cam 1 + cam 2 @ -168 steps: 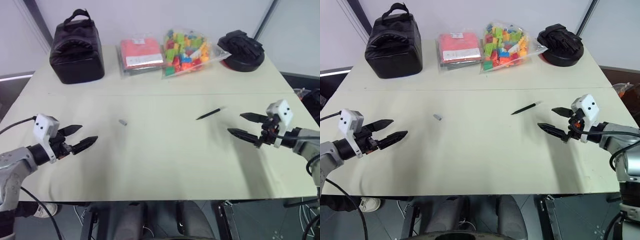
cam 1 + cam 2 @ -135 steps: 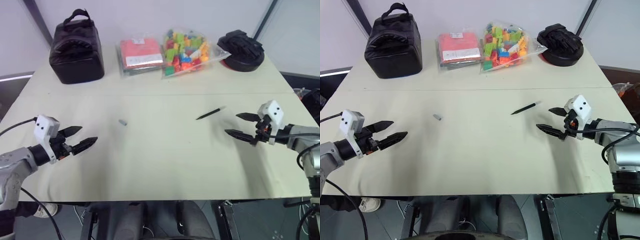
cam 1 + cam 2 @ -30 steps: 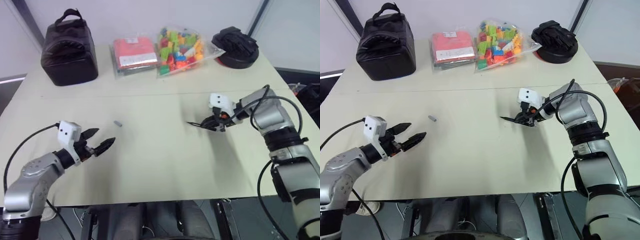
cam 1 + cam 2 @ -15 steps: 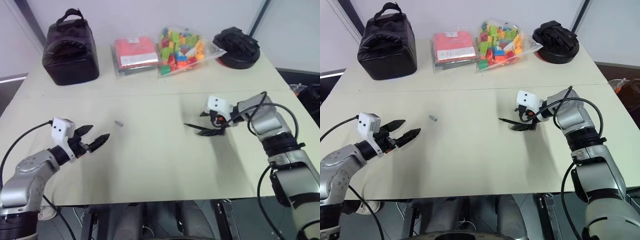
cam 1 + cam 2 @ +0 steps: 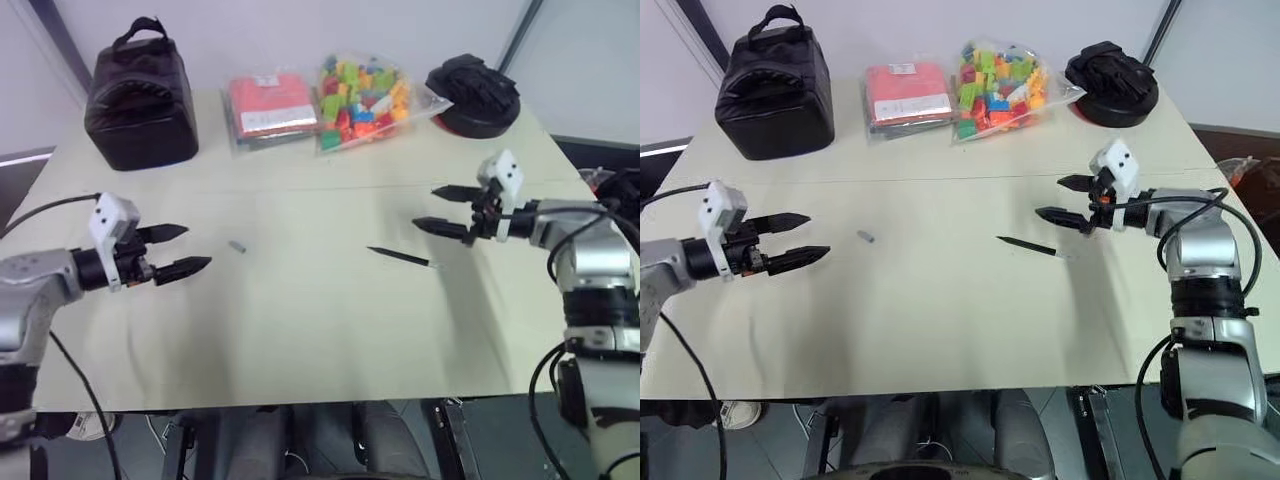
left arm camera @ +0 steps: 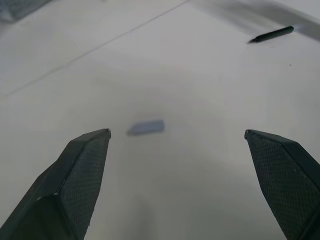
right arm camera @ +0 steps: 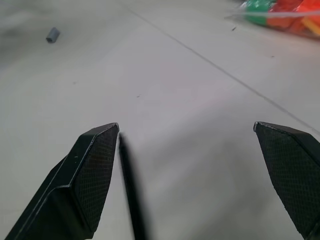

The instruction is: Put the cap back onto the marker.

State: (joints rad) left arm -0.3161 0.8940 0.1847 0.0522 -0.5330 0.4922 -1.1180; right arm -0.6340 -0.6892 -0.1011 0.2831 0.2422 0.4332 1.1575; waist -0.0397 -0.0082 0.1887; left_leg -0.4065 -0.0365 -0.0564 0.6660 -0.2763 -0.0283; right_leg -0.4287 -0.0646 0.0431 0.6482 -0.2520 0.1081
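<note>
My right tool (image 5: 441,208) hung above the bench (image 5: 300,330) with its two black fingers spread wide and nothing between them; my left tool (image 5: 182,251) hovered on the other side, fingers likewise spread and empty. The marker (image 5: 398,257) lay flat on the bench, just below and a little to the left of the right tool as my head camera saw it, not touched by either finger. In the right wrist view the marker (image 7: 131,190) showed as a dark stick running beside one finger. The cap (image 5: 236,246) lay on its side well apart from the marker, near the left tool and just ahead of its fingertips; from the left wrist it sat (image 6: 145,127) between the two spread fingers, farther out. Along the far edge of the bench stood a black bag (image 5: 140,95), a red packet (image 5: 265,103), a clear bag of coloured bricks (image 5: 368,93) and a black glove (image 5: 474,92).
</note>
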